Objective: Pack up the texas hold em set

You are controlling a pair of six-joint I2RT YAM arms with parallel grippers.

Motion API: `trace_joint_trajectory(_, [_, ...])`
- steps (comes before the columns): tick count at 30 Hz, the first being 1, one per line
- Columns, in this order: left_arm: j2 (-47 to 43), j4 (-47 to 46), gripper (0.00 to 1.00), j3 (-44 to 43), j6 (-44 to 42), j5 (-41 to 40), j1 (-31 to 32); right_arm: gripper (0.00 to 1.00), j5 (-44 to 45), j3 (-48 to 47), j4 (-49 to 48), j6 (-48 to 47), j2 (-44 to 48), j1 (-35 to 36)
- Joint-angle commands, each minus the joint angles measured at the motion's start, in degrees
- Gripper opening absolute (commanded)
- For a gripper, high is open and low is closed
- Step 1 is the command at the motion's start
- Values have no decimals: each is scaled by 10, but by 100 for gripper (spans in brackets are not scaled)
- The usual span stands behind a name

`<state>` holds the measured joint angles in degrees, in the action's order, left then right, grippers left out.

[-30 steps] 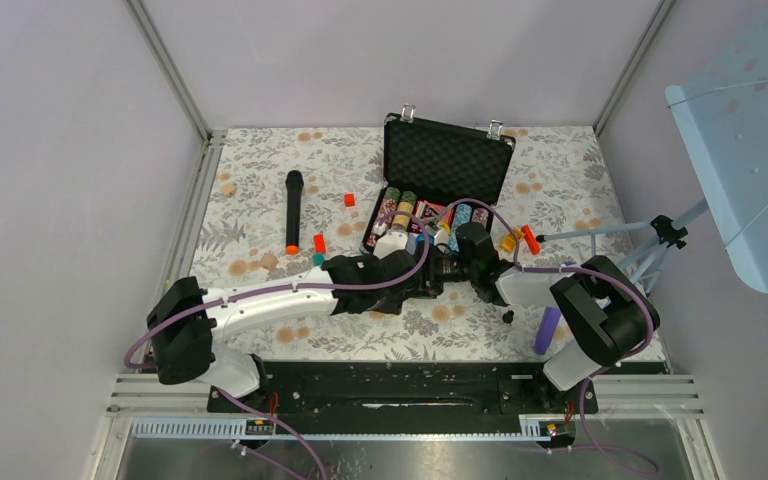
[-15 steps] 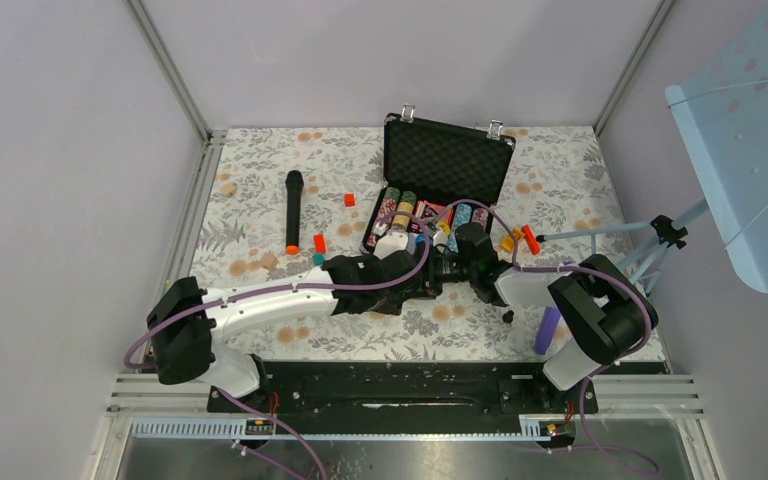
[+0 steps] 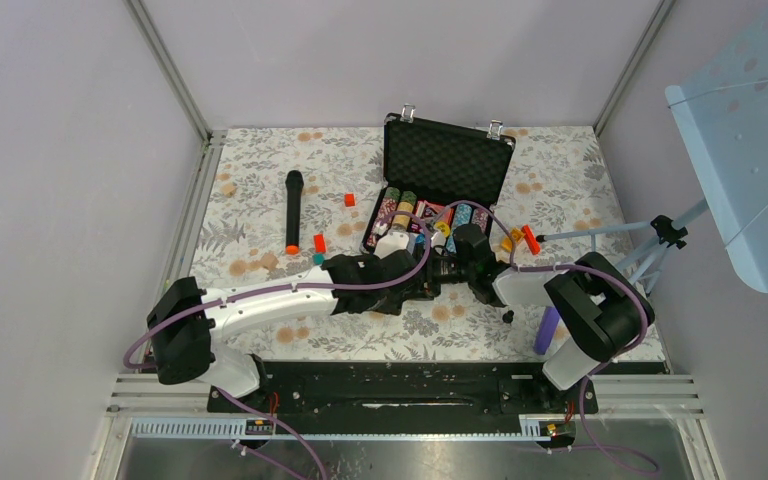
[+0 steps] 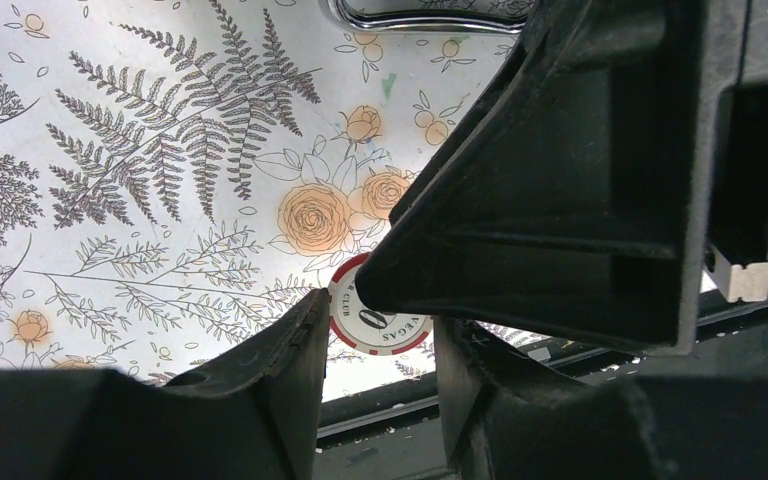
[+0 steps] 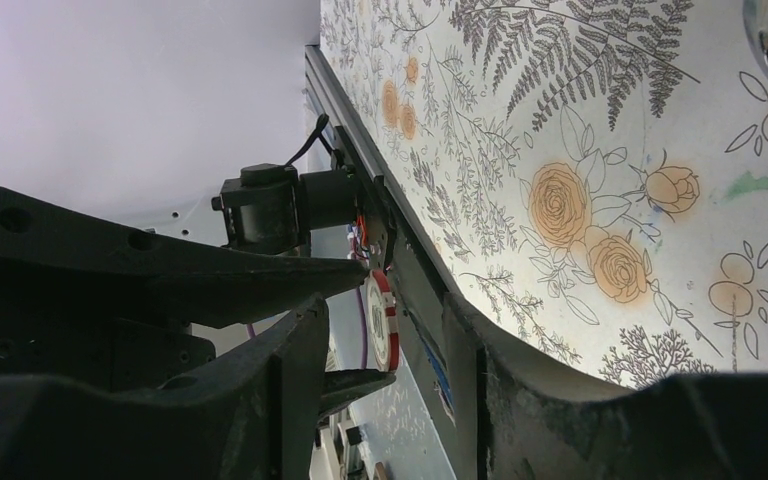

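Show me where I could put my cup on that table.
Free: far left corner behind the microphone; far right corner beside the briefcase; near edge between the arms. Crowded: before the briefcase, where left gripper and right gripper meet.

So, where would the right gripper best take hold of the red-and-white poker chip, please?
Pinch its two flat faces. The red-and-white poker chip sits edge-on between the right gripper's open jaws, and the left gripper appears to hold its rim, so approach head-on, opposite the left gripper.
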<state>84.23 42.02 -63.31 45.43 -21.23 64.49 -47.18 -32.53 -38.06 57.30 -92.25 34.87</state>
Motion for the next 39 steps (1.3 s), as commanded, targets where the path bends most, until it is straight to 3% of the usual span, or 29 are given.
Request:
trace_joint_trajectory(1, [-9,-24,36,-30,-2,-20,-1,52,-25,-7,-18,-1,-9,15])
trace_joint_trajectory(39, [-3,-21,36,-43,-6,-16,0,35,-32,-16,-37,11,-25,23])
